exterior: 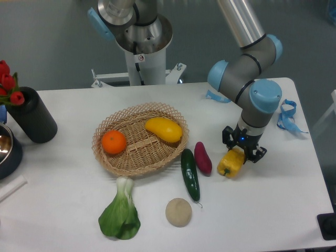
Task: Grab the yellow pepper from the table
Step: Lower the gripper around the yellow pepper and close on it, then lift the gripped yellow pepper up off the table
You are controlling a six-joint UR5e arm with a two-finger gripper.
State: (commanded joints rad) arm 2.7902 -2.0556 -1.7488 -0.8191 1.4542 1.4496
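The bench point(63, 210) is a broad, flat white slab with rounded corners, smooth and matte. Well to the left of the tool point(242, 153) sits a round wicker basket point(131, 163), woven from pale straw with an open lattice rim; inside it lie a dimpled orange point(114, 142) on the side away from the tool and a smooth oval yellow fruit point(164, 129) on the nearer side. At the far left stands a dark matte cylinder vase point(32, 116) holding red tulips point(8, 84), with part of a metal bowl point(6, 147) just in front of it.

Farther left of the tool and toward the front edge lies a leafy green bok choy point(121, 212) with a white stalk. Left of the tool, a long glossy dark green cucumber point(190, 174) lies beside a stubby purple sweet potato point(202, 157), the two close together. In front of them is a round, pale, rough-skinned disc point(178, 212).

The yellow pepper point(229, 164) rests on the bench directly beneath the tool, glossy, blocky and lobed. The tool's black fingers are spread on either side of the pepper's upper end; whether they touch it cannot be told. A crumpled blue ribbon point(286, 116) lies behind and to the right.
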